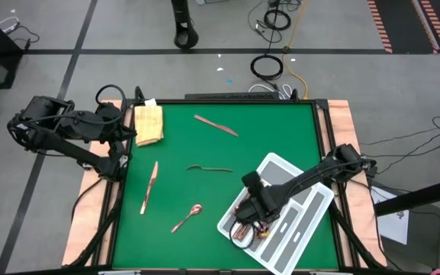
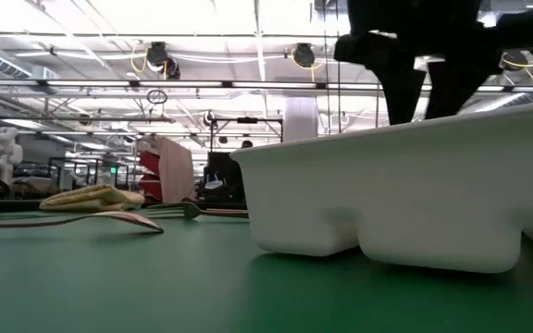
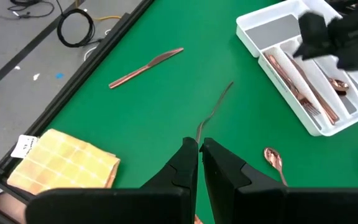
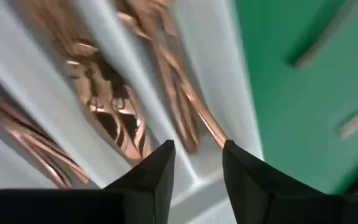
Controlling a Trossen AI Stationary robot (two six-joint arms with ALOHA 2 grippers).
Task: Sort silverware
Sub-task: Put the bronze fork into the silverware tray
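Note:
Four copper pieces lie flat on the green mat: a knife [image 1: 216, 124] [image 3: 145, 67], a fork [image 1: 208, 169] [image 3: 215, 111], a second knife [image 1: 150, 186] and a spoon [image 1: 187, 218] [image 3: 273, 158]. More silverware [image 1: 244, 231] [image 4: 110, 118] lies in the compartments of the white-and-grey tray [image 1: 304, 221] [image 3: 247, 31]. My right gripper [image 1: 250, 212] [image 4: 197, 165] hangs open over the tray's near-left end, fingertips above a divider, holding nothing. My left gripper [image 1: 124, 136] [image 3: 199, 149] waits shut at the table's left edge, beside the yellow cloth [image 1: 149, 124].
The tray sits askew at the table's near right and fills the right half of the low view as a white wall [image 2: 415, 194]. The folded yellow cloth [image 3: 67, 165] lies at the far left corner. Bare green mat [image 1: 273, 130] stretches between the loose pieces. Cables lie on the floor beyond the far edge.

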